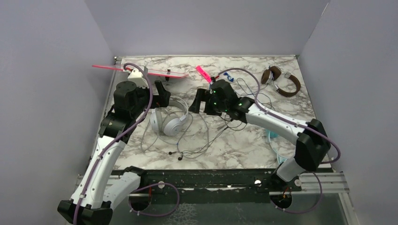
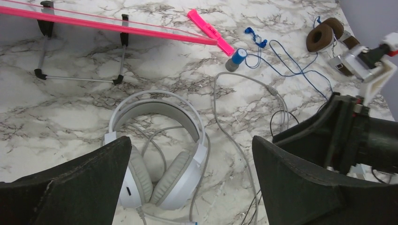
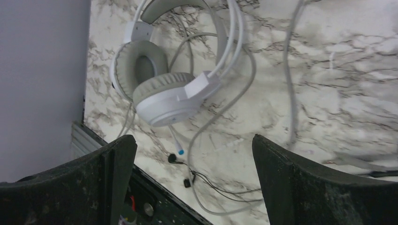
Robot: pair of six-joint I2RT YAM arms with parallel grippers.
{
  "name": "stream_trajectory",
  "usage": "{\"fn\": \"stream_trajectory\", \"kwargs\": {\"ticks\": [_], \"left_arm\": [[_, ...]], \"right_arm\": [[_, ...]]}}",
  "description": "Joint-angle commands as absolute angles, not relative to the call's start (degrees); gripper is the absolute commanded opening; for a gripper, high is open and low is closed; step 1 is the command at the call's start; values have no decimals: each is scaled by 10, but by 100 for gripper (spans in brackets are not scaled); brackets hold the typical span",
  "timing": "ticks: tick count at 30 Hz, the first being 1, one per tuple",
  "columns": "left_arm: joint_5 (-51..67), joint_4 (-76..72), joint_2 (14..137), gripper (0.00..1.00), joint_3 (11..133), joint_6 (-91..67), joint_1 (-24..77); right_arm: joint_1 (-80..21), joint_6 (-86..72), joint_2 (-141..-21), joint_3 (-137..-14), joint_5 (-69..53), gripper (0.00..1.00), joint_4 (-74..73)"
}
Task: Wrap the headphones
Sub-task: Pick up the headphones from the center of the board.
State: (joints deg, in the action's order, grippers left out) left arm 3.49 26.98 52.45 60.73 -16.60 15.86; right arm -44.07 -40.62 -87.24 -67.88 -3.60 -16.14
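The white-grey headphones (image 1: 170,123) lie flat on the marble table, cups toward the near side, with their grey cord (image 1: 206,136) spread loose to the right. They also show in the left wrist view (image 2: 159,154) and the right wrist view (image 3: 159,93). My left gripper (image 1: 164,96) hovers open and empty just behind them (image 2: 191,140). My right gripper (image 1: 199,102) is open and empty a little to their right (image 3: 193,138). The brown headphones (image 1: 281,82) lie at the far right. The teal headphones (image 1: 272,137) are mostly hidden under my right arm.
A pink bar on a wire stand (image 1: 141,71) is at the back left, with a pink strip (image 1: 202,72) beside it. Blue earphones (image 1: 228,77) and a small blue-grey cylinder (image 2: 237,58) lie behind my right gripper. Black earbuds (image 1: 174,153) lie near the front edge. Grey walls enclose three sides.
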Motion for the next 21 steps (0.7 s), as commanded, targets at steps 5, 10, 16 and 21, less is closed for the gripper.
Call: {"fn": "stream_trajectory", "kwargs": {"ticks": [5, 10, 16, 21], "left_arm": [[61, 301, 483, 99, 594, -158, 156], [67, 307, 473, 99, 594, -160, 157], [69, 313, 467, 99, 593, -161, 158], [71, 317, 469, 99, 603, -161, 158]], "right_arm": [[-497, -631, -1069, -846, 156, 96, -263], [-507, -614, -1159, -917, 167, 86, -290], [-523, -583, -1216, -956, 193, 72, -314], [-533, -569, -1250, -964, 196, 60, -301]]}}
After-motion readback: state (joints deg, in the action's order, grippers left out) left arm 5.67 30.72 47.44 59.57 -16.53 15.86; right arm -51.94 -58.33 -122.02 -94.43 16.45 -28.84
